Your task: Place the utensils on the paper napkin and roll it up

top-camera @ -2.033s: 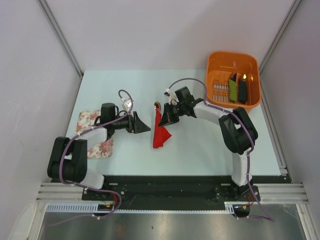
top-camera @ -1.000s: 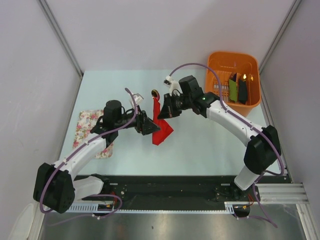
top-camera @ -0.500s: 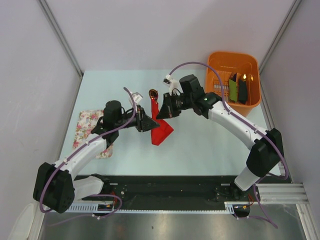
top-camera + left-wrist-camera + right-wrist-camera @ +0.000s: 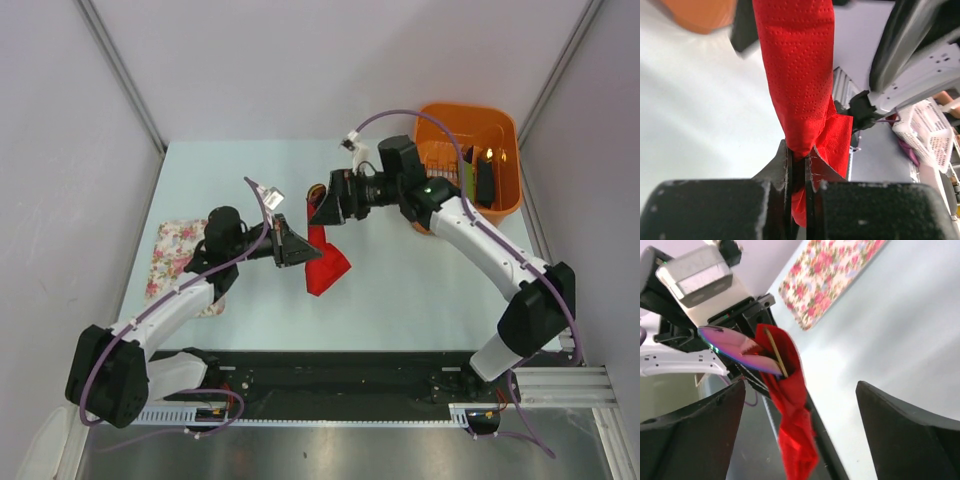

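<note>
The left gripper (image 4: 799,154) is clamped on the rolled paper napkin (image 4: 797,75), just ahead of the wide-apart right gripper (image 4: 800,387).

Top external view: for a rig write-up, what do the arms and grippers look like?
The left arm and right arm have white links between black joints, each trailed by a thin purple cable. The left gripper and right gripper are black, with wedge-shaped fingers. A green light glows on the right arm.

Bright, even light, soft shadows; right tool (image 4: 800,390) blurred close-up.
</note>
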